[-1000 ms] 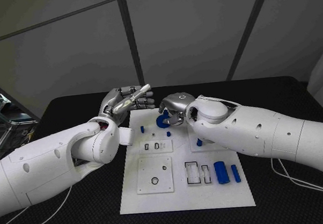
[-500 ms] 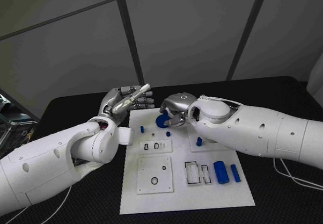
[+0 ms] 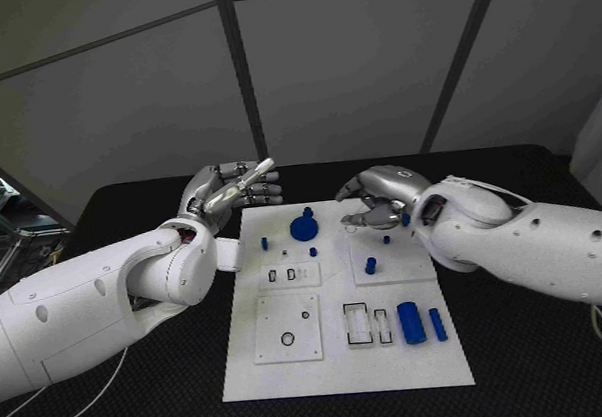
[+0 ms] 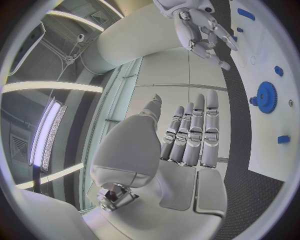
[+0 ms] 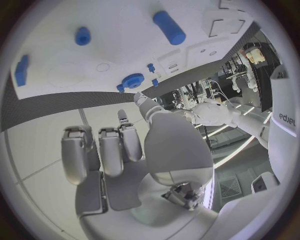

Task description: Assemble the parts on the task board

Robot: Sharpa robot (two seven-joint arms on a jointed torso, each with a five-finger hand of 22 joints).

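Where blue gear (image 3: 305,228) sits on task board (image 3: 343,305): right hand (image 3: 375,199) beside it, curled, empty; left hand (image 3: 225,187) spread, empty.

Both hands sit off the far end of task board (image 3: 347,365) — left hand (image 3: 227,188) past its far-left corner, right hand (image 3: 380,198) over the far-right edge, both holding nothing. Blue gear (image 3: 305,227) stands between them, unblocked. Near cylinders (image 3: 411,321) lie uncovered.

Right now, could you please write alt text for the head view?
A white task board lies on a black table with small blue parts, among them a blue gear. The left hand and right hand hover empty at its far end.
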